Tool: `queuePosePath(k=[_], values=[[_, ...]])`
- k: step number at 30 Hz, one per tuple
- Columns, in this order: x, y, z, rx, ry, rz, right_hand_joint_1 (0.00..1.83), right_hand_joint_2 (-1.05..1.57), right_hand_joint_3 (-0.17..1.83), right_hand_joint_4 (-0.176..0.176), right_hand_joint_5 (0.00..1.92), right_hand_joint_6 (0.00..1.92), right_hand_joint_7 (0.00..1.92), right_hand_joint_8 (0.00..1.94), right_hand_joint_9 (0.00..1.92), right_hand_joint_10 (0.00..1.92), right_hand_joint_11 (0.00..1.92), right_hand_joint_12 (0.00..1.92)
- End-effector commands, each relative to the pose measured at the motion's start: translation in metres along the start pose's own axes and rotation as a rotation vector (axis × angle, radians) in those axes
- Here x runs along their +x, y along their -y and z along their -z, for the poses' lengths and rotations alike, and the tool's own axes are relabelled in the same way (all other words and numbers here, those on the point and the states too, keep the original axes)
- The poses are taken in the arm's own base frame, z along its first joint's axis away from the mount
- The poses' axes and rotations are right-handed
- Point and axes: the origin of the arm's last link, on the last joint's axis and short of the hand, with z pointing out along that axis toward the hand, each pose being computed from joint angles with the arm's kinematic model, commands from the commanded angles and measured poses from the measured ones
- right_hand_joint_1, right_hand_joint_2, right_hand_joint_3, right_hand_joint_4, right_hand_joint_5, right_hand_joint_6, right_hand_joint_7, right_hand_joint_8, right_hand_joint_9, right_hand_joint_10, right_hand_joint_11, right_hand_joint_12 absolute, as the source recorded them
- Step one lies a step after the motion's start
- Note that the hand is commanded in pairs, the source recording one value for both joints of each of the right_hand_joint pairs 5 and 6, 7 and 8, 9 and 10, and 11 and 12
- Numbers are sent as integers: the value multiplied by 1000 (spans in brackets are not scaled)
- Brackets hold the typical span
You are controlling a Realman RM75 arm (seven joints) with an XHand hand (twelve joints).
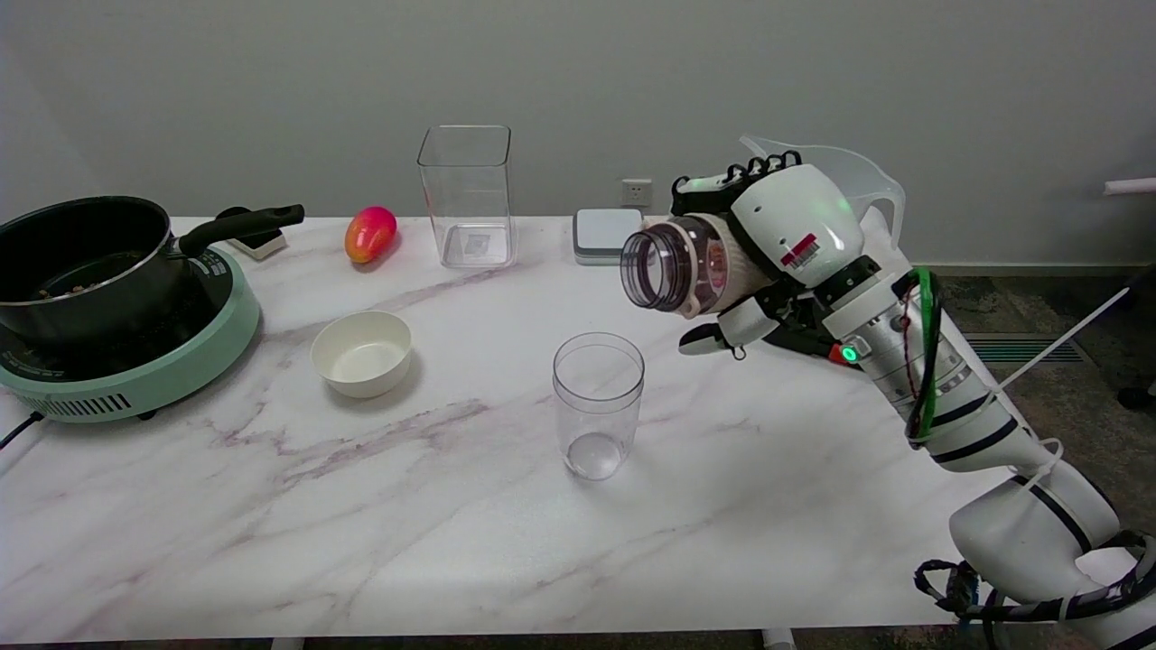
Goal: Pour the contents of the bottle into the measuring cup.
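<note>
The black-and-white right hand (754,248) grips a clear wide-mouthed plastic bottle (673,265) on its side in the air, fingers wrapped around it, up and right of the clear round measuring cup (598,404).

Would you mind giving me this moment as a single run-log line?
phase: pre-pour | right hand: holds bottle tipped on its side, mouth toward the left | measuring cup: upright on table, looks empty, below-left of mouth
</note>
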Motion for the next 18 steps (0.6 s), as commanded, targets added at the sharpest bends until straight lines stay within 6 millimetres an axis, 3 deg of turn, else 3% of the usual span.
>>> queuePosePath(k=[1, 18], values=[[-2, 6, -3, 50, 3, 92, 1341, 1519, 251, 0, 1920, 1920, 1920, 1920, 1683, 1683, 1312, 1312], [-7, 8, -2, 90, 25, 183, 1347, 1502, 259, 0, 1920, 1920, 1920, 1920, 1679, 1679, 1308, 1308]])
